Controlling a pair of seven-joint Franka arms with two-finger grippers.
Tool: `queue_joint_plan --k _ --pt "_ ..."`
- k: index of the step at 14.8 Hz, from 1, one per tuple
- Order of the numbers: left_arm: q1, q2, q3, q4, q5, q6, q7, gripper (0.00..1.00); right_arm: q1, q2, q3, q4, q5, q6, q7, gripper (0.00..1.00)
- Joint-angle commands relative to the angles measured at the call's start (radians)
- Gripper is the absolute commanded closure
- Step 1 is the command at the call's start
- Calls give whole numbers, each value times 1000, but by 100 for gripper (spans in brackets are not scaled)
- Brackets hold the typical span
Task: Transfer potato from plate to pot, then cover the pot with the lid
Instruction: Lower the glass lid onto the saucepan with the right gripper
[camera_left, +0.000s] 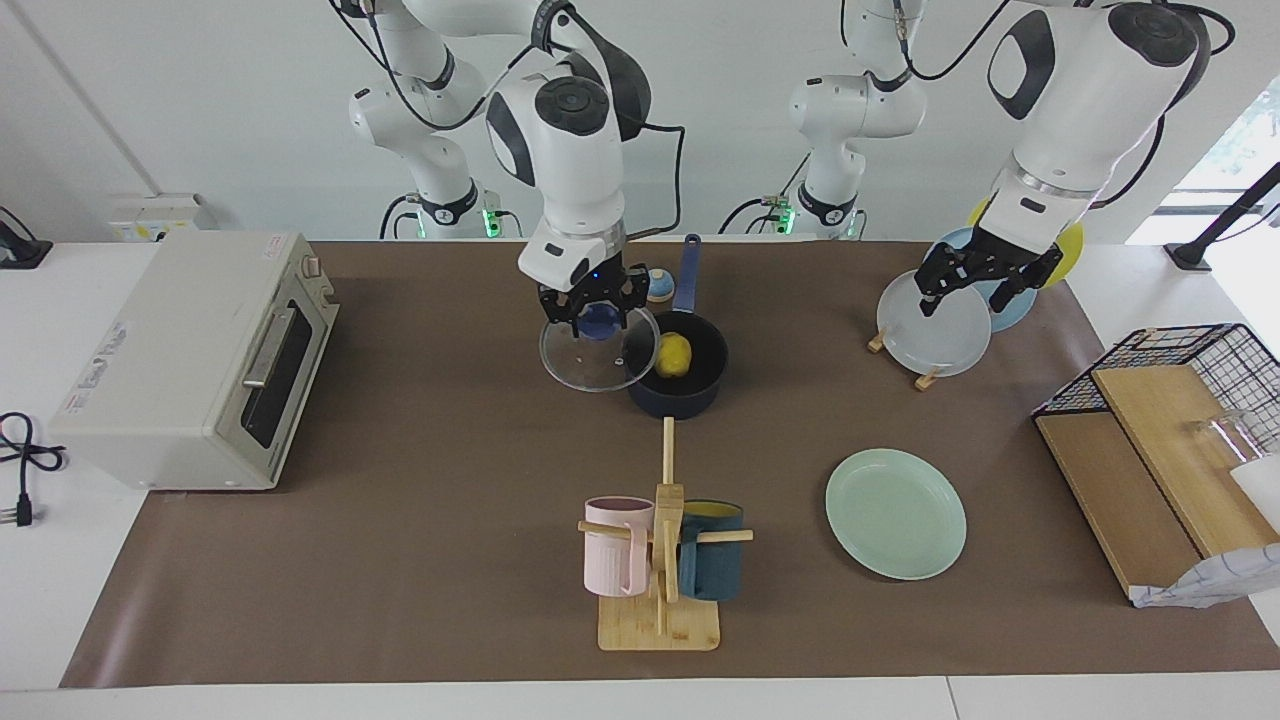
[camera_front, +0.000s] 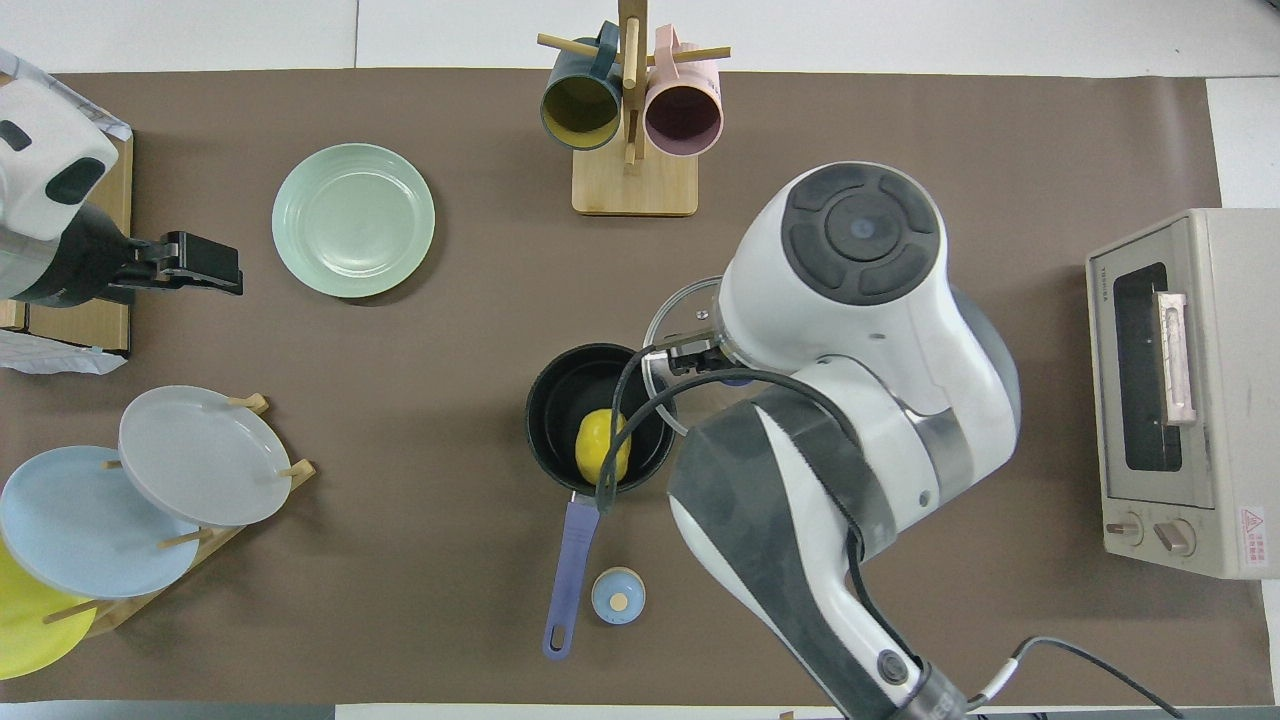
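I see the R gripper (camera_left: 594, 312) clamped on the lid (camera_left: 590, 358) knob, lid up in the air, its edge overlapping the pot (camera_left: 677, 381) rim on the R arm's side. Potato (camera_left: 673, 354) sits in the pot. L gripper (camera_left: 978, 283) hangs w/ fingers apart beyond the plate rack (camera_left: 925, 378), holding nothing. Plate (camera_left: 895, 513) bare, farther from the robots than the pot.
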Motion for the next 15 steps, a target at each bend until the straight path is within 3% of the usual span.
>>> queue_joint_plan --k 1,5,11,15 --pt "17 3 -12 76 55 -72 11 0 40 5 -5 -27 15 62 52 100" --pt "29 -25 -14 61 54 -75 11 0 73 51 -5 -20 12 110 70 100" --pt "69 -80 -32 -68 42 -69 10 0 142 85 -5 -20 1 127 124 100" --pt "72 -75 -26 -62 -35 -37 -9 0 164 111 -5 -23 3 145 138 100"
